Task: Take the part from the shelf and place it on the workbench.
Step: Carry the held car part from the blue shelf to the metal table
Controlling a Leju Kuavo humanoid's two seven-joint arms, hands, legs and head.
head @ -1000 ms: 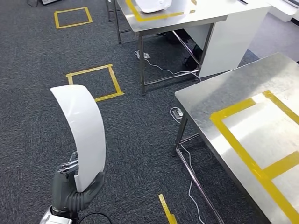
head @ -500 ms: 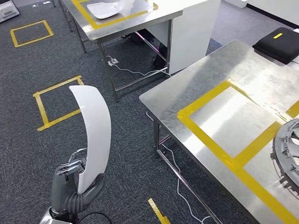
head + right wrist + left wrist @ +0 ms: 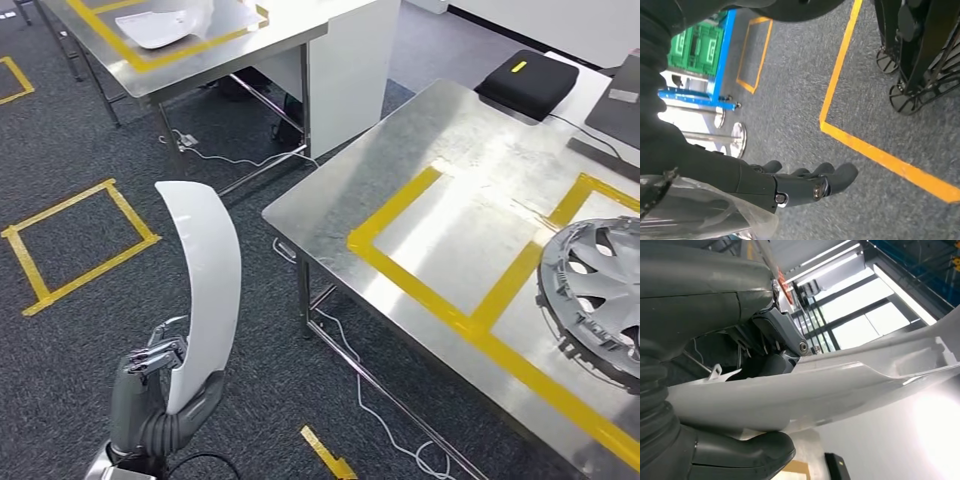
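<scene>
My left hand (image 3: 147,395) holds a white curved panel part (image 3: 204,290) upright by its lower end, low at the left of the head view, over the carpet. The left wrist view shows the part (image 3: 810,390) clamped between the thumb and the dark fingers (image 3: 783,340). The steel workbench (image 3: 377,180) stands to the right, its near corner about a step from the part, with yellow tape rectangles (image 3: 392,262) on its top. My right hand (image 3: 806,182) hangs over the carpet, its fingers stretched out and holding nothing.
A grey wheel cover (image 3: 596,295) lies on the workbench's right side, and a black case (image 3: 528,82) sits at its far end. Behind stands a second table (image 3: 226,60) bearing a white part (image 3: 162,25). A cable (image 3: 377,400) trails under the bench. A yellow square (image 3: 75,245) marks the floor.
The whole view has swung right: the workbench now sits nearer the middle, and the wheel cover and black case have come into sight. The left hand still holds the part the same way.
</scene>
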